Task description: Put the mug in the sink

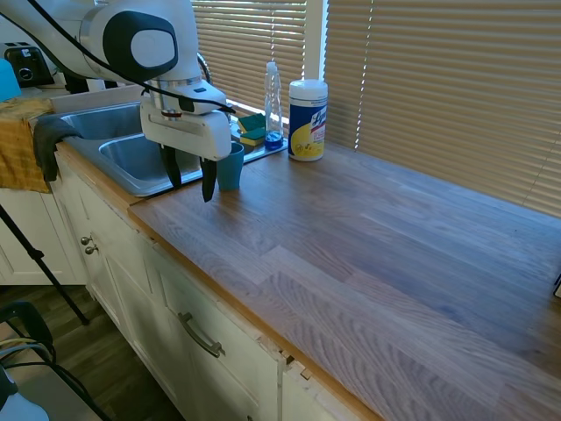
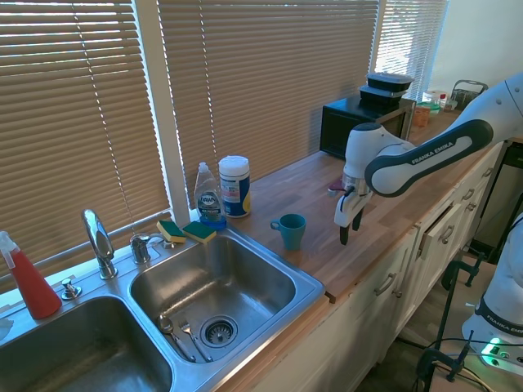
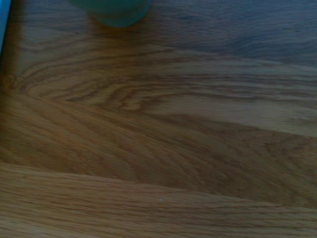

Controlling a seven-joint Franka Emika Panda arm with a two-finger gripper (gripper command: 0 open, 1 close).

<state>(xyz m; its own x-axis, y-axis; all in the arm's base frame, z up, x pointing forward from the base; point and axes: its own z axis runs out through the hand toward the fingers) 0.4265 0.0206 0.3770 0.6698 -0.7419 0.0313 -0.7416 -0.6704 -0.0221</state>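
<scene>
While the mug (image 2: 290, 230) stands upright on the counter (image 1: 377, 254), just beside the sink (image 2: 270, 318) rim and well clear of the basin, our gripper (image 1: 188, 180) hangs near it on the counter-edge side, not touching. We see its two fingers spread apart with nothing between them. We judge the step in hand to be the approach for a grasp. To do it well, we should slide across until the fingers straddle the mug wall or body, keep them low enough to grip below the rim, and avoid nudging the handle, which points toward the sink in the second exterior view. The wrist view shows only the mug's blurred base at the edge, so it is not yet centred.

Counting: one mug, one double sink with two basins, one faucet (image 2: 98, 241), one wipes canister (image 2: 234, 186), one soap bottle (image 2: 208, 196), two sponges (image 2: 186, 231), one red spray bottle (image 2: 29, 282).
</scene>
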